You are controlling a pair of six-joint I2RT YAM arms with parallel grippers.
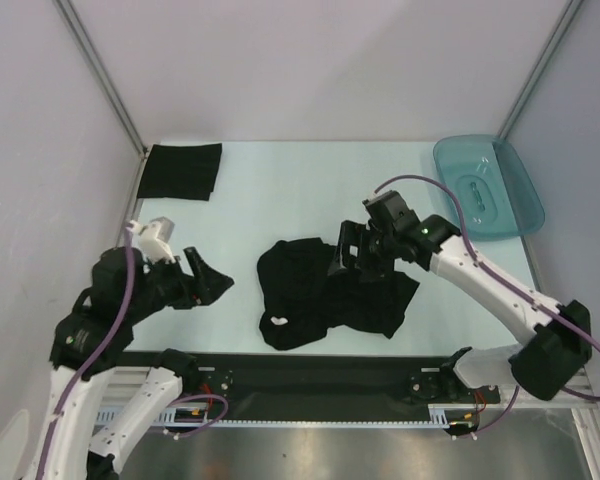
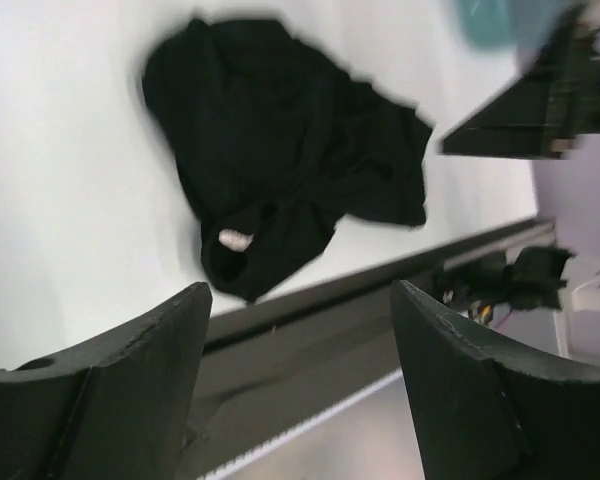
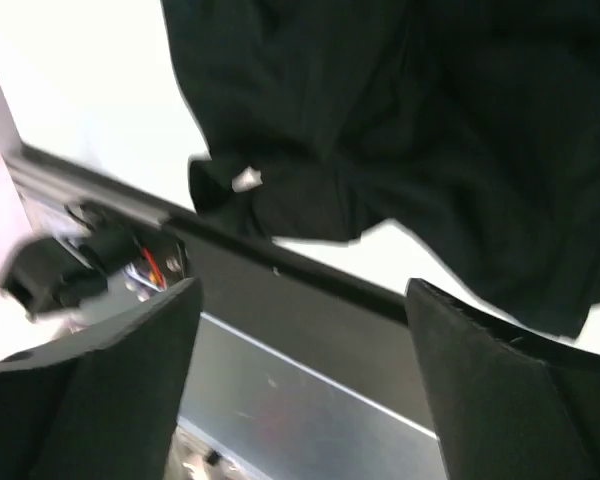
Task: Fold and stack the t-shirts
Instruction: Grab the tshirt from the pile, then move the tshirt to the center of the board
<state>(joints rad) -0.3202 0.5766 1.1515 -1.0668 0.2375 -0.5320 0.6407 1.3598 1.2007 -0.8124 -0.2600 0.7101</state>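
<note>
- Nearest to the lens in the right wrist view, the right gripper (image 3: 302,300) has its fingers wide apart and nothing between them. It hangs over the far edge of the crumpled t-shirt (image 1: 330,295).
- The left gripper (image 2: 302,320) is also wide and empty. It is to the left of that cloth and apart from it, above the bare table (image 1: 280,190).
- The crumpled t-shirt lies in the middle of the near half of the table. A folded t-shirt (image 1: 182,171) lies flat at the far left corner, and a teal tray (image 1: 510,190) is at the far right.
- We judge that the step in hand is spreading the shirt flat before any fold. We should take one outer corner with each arm, pinch a single layer and pull apart evenly. The white label (image 2: 235,239) likely marks the neck, so it can guide our choice.
- Sleeves and hem are lost in the black folds, and we cannot tell which side faces up.
- Both wrist views are blurred. We cannot tell whether the right fingers touch the cloth, nor whether the folded piece is one shirt or several.
</note>
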